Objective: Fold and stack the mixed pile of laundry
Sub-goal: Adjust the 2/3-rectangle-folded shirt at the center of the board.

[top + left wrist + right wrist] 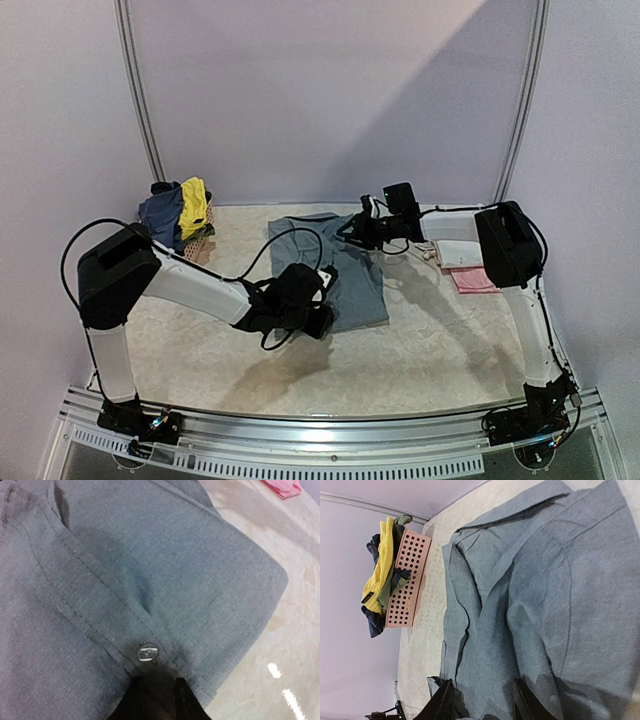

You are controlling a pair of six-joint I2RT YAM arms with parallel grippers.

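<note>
On the table, room showing round the grey shirt, my left gripper is pinching its near edge; my right gripper is sitting, jaws apart, at its far edge.

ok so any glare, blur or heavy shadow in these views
Top view: a broad diagonal shadow crosses the back wall, and soft shadows lie on the table. Left wrist: bright glare streaks on the table, pink cloth blurred, dark shadow on the shirt by the button. Right wrist: sharp, turned sideways.
</note>
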